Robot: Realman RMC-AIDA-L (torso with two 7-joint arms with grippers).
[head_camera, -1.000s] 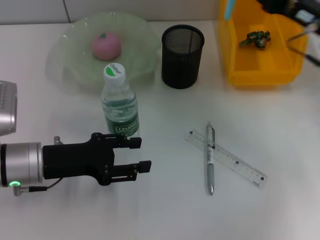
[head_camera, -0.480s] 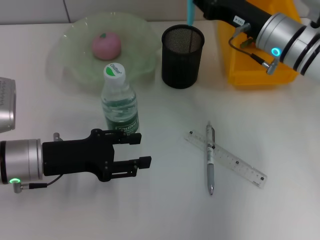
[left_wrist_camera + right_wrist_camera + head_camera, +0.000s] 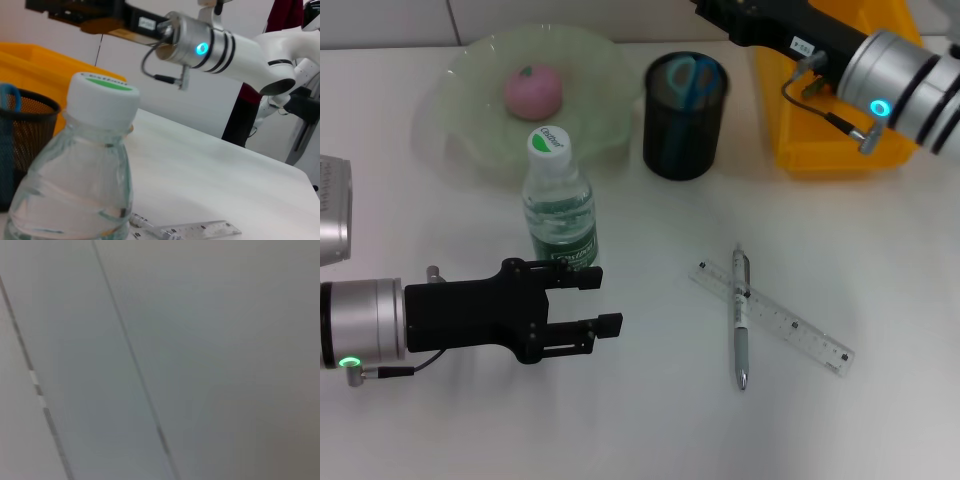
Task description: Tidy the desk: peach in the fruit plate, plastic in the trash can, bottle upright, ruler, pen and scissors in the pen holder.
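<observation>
The pink peach (image 3: 532, 90) lies in the pale green fruit plate (image 3: 460, 130) at the back left. In front of the plate the bottle (image 3: 560, 205) stands upright with its cap on; it also fills the left wrist view (image 3: 75, 175). Blue-handled scissors (image 3: 686, 76) stand inside the black mesh pen holder (image 3: 685, 135). The pen (image 3: 740, 318) lies across the clear ruler (image 3: 790, 325) on the table. My left gripper (image 3: 603, 303) is open and empty just in front of the bottle. My right gripper (image 3: 718, 10) hangs behind and above the pen holder. The plastic is hidden.
The yellow trash can (image 3: 820, 130) stands at the back right, and my right arm (image 3: 890, 70) crosses over it. A grey device (image 3: 332, 225) is mounted on my left arm.
The scissors, held up above the pen holder half a second ago, now stand inside it. My right arm moved in from the far right over the last second. The left gripper barely moved.
</observation>
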